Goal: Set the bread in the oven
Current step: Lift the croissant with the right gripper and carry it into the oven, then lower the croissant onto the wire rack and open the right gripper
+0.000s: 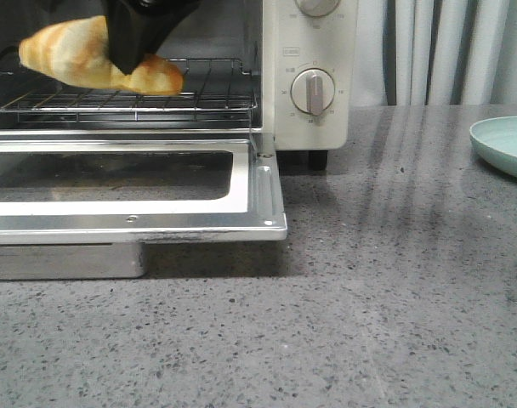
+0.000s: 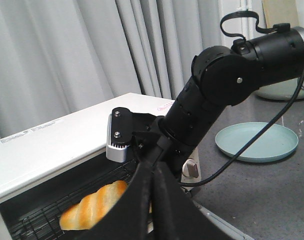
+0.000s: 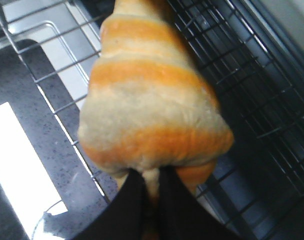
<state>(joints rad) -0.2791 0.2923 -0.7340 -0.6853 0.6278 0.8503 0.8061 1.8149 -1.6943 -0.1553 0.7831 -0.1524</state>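
Observation:
The bread [image 1: 71, 55], a golden roll with pale stripes, hangs just above the wire rack [image 1: 199, 98] inside the cream-white oven [image 1: 314, 51]. The oven's glass door [image 1: 258, 195] lies fully open and flat. My right gripper [image 1: 129, 64] is shut on the bread near its right end. The right wrist view shows the bread [image 3: 152, 100] pinched between the black fingers [image 3: 137, 200] over the rack [image 3: 252, 75]. My left gripper [image 2: 154, 200] is shut and empty, off to the side of the oven [image 2: 57, 140], with the bread [image 2: 92, 207] showing past it. The left gripper is outside the front view.
A teal plate [image 1: 505, 144] sits on the grey speckled counter to the oven's right, and also shows in the left wrist view [image 2: 257, 140]. The oven's dial knob [image 1: 312, 92] faces front. My right arm [image 2: 217, 85] reaches across into the oven mouth. Grey curtains hang behind.

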